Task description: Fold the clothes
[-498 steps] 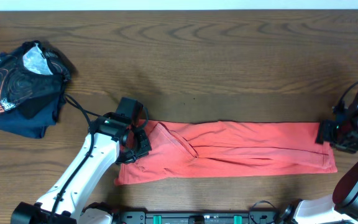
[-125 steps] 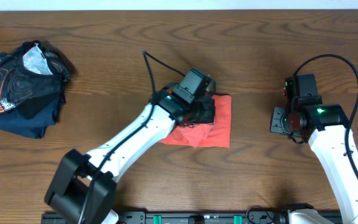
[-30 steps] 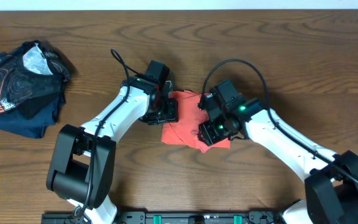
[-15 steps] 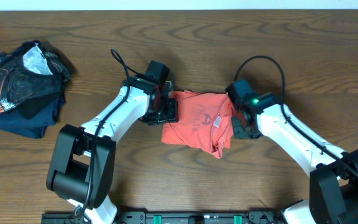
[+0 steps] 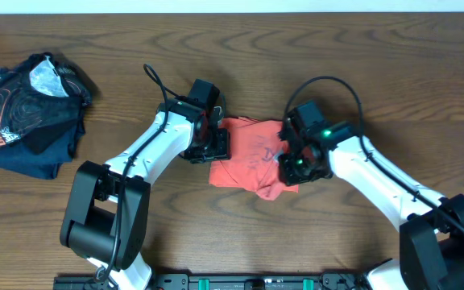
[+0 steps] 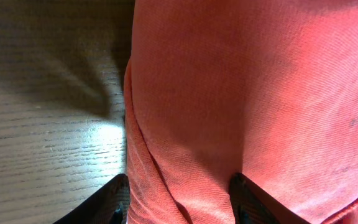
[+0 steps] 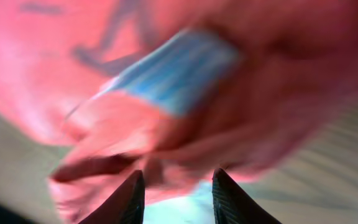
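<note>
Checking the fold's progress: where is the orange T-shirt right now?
Overhead, the T-shirt lies bunched mid-table, between the left gripper and right gripper.

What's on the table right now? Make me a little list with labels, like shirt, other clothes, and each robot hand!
shirt: orange-red T-shirt, folded small but rumpled, in the middle of the table
other clothes: dark swirl-printed garment, bunched at the far left, away from both arms
left gripper: at the shirt's left edge, fingers apart astride a fold
right gripper: at the shirt's right side; view blurred, grip unclear
</note>
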